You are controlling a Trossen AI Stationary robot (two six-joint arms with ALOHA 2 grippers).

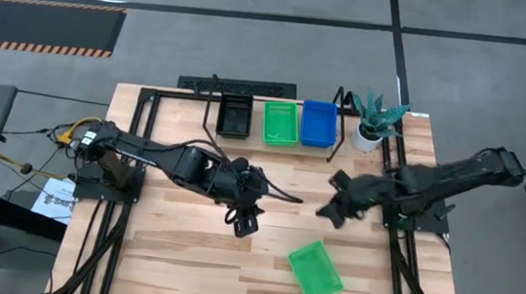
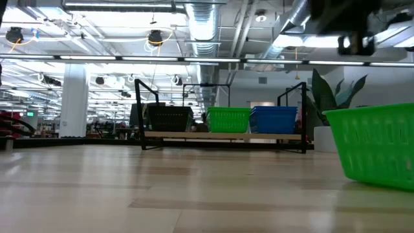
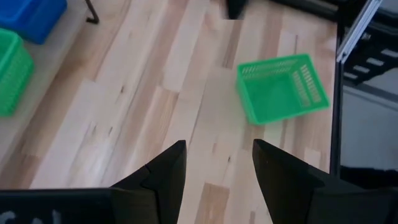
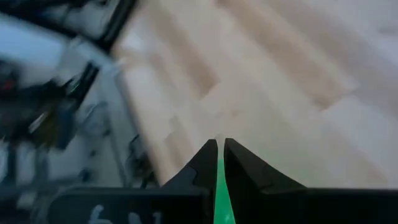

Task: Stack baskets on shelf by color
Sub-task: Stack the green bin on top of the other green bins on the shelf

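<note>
I hold the left end effector (image 1: 243, 225) apart above the tabletop (image 1: 183, 256), the loose green basket (image 1: 315, 272) near. I'd line up square over one wall before descending — the right end effector (image 1: 328, 213) moves, pinched together.

Two dark jointed arms, black tapered fingers (image 3: 166, 177), white wrist markings

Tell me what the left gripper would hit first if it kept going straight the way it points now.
Probably the bare wooden tabletop beside the loose green perforated plastic basket: the open left gripper aims near it, with bare wood between. Depth is unclear.
</note>
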